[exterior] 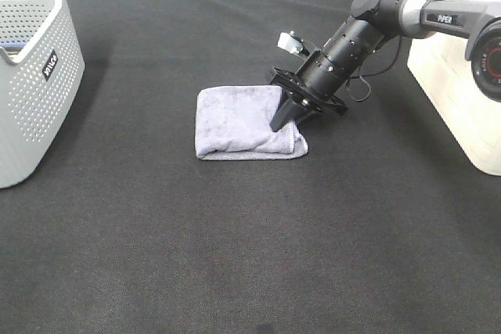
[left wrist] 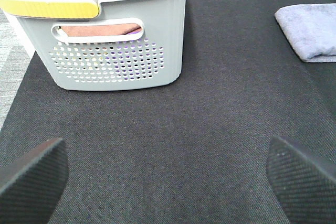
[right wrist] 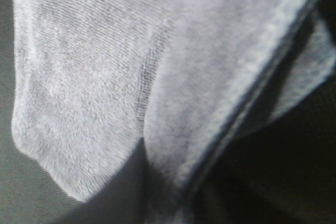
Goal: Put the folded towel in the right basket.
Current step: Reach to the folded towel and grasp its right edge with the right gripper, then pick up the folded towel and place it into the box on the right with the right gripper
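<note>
The folded towel (exterior: 235, 123), pale lavender-grey, lies flat in the middle of the black table. My right gripper (exterior: 283, 121) reaches down at a slant onto the towel's right part. In the right wrist view the towel (right wrist: 105, 77) fills the frame, bunched into a ridge as if pinched; the fingers are hidden by cloth. The right basket (exterior: 458, 76) is white and stands at the right edge, behind the right arm. My left gripper (left wrist: 168, 182) is open and empty, low over bare table; it sees the towel (left wrist: 312, 32) far off.
A grey perforated basket (exterior: 31, 76) stands at the left edge; the left wrist view (left wrist: 121, 51) shows folded cloths inside it. The black table cloth stretches between the baskets and towards the front.
</note>
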Robot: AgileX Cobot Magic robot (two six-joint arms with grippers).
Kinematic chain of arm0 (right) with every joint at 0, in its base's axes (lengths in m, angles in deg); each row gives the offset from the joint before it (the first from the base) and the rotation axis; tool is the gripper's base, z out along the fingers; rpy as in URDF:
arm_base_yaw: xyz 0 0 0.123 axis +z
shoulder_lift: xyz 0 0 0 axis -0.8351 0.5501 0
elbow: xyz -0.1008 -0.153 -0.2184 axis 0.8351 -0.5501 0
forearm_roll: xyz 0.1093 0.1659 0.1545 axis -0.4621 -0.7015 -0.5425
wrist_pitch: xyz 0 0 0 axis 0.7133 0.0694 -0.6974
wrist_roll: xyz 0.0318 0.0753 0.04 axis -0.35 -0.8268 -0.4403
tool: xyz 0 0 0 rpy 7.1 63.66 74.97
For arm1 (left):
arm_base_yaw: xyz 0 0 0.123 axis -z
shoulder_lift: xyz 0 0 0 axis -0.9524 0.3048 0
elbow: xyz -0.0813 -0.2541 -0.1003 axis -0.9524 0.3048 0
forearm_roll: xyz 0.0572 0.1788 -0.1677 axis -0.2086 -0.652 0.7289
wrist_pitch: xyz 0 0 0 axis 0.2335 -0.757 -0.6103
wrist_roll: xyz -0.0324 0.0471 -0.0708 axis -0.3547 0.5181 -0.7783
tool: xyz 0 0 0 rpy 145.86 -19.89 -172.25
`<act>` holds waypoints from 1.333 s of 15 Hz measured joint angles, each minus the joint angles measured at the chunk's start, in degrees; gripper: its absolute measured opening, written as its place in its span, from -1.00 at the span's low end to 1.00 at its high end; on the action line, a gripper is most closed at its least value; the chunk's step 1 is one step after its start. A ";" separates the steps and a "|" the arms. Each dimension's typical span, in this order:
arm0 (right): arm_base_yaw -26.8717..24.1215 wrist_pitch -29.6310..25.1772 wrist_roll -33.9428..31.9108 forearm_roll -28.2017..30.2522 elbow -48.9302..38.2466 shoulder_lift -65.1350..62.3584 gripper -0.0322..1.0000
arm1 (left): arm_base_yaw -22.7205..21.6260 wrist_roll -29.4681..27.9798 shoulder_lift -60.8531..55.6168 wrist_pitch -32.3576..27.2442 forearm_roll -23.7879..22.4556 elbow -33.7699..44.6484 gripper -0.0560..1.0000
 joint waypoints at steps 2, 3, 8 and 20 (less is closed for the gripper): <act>0.00 -0.69 -0.06 1.60 3.38 0.34 -0.76 | 0.00 0.00 0.00 0.00 0.00 0.00 0.95; 0.00 -0.69 -0.06 2.06 4.98 0.29 -0.76 | 0.00 0.00 0.00 0.00 0.00 0.00 0.95; 0.00 -0.74 -1.43 8.02 14.78 -5.16 -0.76 | 0.00 0.00 0.00 0.00 0.00 0.00 0.95; -10.60 -1.03 -6.07 25.27 15.81 -31.00 -0.76 | 0.00 0.00 0.00 0.00 0.00 0.00 0.95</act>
